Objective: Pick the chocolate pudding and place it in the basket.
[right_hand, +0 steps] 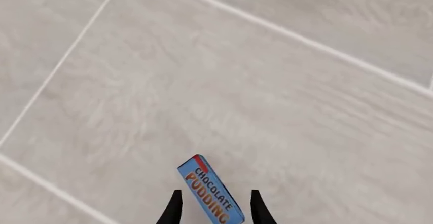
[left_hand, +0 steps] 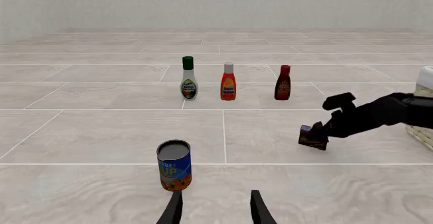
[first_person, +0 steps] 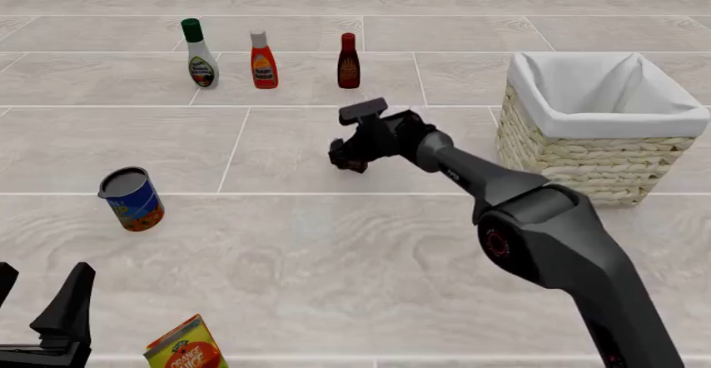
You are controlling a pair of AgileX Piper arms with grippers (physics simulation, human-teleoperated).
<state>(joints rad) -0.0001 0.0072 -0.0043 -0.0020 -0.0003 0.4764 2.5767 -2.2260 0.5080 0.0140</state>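
The small box with the blue top is showing the words "CHOCOLATE PUDDING". The yellow-orange carton is showing "ORANGE". The round blue tin can is showing letters too cut off to read. The bottle labels are looking too small.

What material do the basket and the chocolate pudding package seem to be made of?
The basket looks like pale woven wicker, going by its braided strands, with a matte white cloth lining folded over its rim. The chocolate pudding looks like a printed cardboard box: flat faces, sharp edges, lettered label. Being a render, both are guesses.
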